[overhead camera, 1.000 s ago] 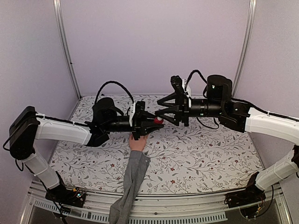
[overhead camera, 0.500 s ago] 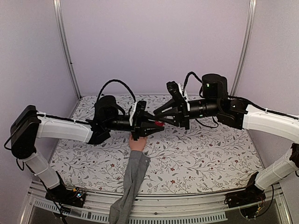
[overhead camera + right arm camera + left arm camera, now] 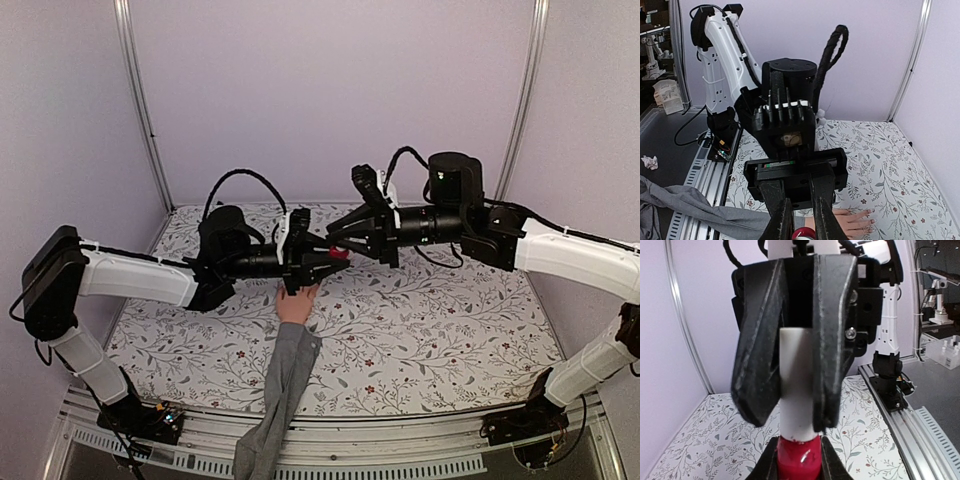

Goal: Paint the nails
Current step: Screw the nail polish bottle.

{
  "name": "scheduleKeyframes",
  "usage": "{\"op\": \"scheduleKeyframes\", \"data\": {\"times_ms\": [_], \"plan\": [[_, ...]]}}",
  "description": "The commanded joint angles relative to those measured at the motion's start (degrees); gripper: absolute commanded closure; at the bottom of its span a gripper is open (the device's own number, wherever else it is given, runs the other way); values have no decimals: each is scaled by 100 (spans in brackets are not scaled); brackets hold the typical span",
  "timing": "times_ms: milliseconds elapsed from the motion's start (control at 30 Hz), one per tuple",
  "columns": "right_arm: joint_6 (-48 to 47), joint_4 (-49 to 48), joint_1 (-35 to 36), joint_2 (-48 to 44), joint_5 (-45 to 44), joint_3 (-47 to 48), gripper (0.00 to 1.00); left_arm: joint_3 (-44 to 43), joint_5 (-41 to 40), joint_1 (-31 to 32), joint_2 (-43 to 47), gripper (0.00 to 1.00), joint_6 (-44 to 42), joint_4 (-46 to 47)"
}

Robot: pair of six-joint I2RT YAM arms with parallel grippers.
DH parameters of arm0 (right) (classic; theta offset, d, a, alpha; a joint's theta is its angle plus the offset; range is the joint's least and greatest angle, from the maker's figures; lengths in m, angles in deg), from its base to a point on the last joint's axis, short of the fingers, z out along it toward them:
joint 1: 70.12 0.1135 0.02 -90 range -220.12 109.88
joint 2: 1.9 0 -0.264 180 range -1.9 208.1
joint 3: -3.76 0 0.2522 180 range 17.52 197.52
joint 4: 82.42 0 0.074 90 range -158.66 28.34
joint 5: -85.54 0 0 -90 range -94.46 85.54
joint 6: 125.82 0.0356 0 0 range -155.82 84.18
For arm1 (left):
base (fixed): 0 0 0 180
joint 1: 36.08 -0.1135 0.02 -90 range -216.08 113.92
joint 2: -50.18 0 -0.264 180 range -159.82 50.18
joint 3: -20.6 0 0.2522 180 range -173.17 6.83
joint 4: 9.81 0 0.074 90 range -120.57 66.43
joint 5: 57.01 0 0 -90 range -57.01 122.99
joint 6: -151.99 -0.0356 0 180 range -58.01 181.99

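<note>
A small red polish bottle [image 3: 800,460] is held in the air by my left gripper [image 3: 799,456], which is shut on its body. The bottle's white cap [image 3: 797,390] points at the right arm, and my right gripper [image 3: 803,226] is shut on that cap. In the top view both grippers meet above the table, left [image 3: 322,267] and right [image 3: 339,247], around the bottle [image 3: 339,256]. Below them lies the peach mannequin hand [image 3: 296,306] with its grey sleeve [image 3: 280,390]. Its nails [image 3: 871,212] show in the right wrist view, unpainted as far as I can tell.
The floral table cover [image 3: 440,330] spreads under both arms. Lilac walls with metal corner posts [image 3: 140,100] close the back and sides. The rail [image 3: 400,440] with the arm bases runs along the near edge.
My right gripper has shut on the bottle's cap. The left gripper has kept its grip, and the joined grippers sit about as high as before.
</note>
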Motion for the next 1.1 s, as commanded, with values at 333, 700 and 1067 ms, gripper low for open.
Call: {"op": "scheduleKeyframes", "data": {"times_ms": [333, 700, 1067], "plan": [[889, -128, 8, 368, -1203, 211, 100, 380, -2647, 45, 30, 100, 232, 1557], [1777, -179, 8, 704, -2044, 355, 100, 212, -3972, 311, -355, 100, -367, 1697], [2685, -363, 17, 745, -2662, 302, 100, -174, -5655, 759, -913, 100, -1420, 2020]]}}
